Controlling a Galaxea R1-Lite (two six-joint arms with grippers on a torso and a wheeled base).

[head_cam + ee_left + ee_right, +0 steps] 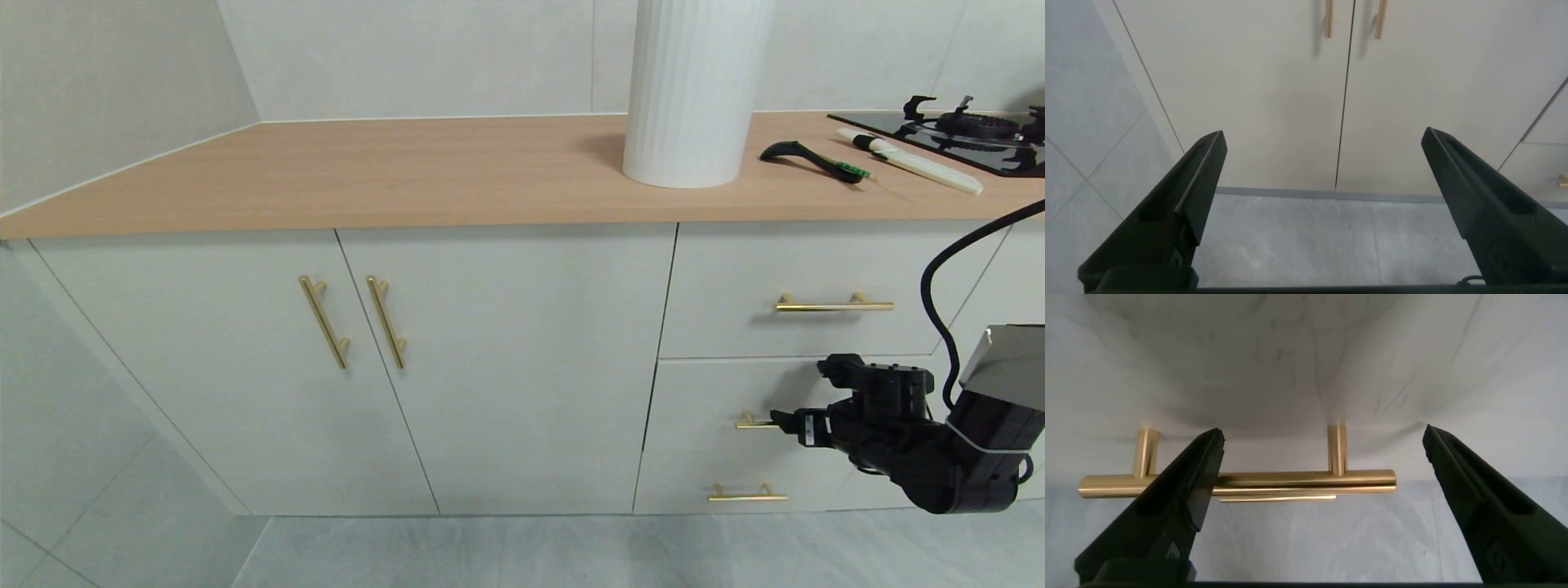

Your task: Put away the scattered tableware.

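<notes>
Items on the light wooden countertop (367, 171): two loose utensils. One is a black curved-handled utensil with a green part (808, 157); the other, a white-bladed knife with a black-and-white handle (914, 162), lies just beside it at its 3 o'clock. They are not touching. One tall white ribbed cylindrical vessel (694, 90) stands at 9 o'clock of the black utensil. One black gas hob (963, 135) sits at 1 o'clock of the knife.

Cabinet fronts below: two pale doors and three pale drawers in a stack, with five brass bar handles in all. The left door handle (324, 321) and right door handle (386, 321) stand side by side. The top drawer handle (833, 305), middle drawer handle (755, 423) and bottom drawer handle (747, 494) lie level.

Right gripper (1321, 437): fingers spread apart and holding nothing. It faces the middle drawer handle at close range, and contact cannot be determined. A black cable (939, 269) loops at 12 o'clock of this arm.

Left gripper (1323, 135): fingers spread apart and holding nothing, facing the foot of the two doors above the grey floor tiles (1315, 237).
</notes>
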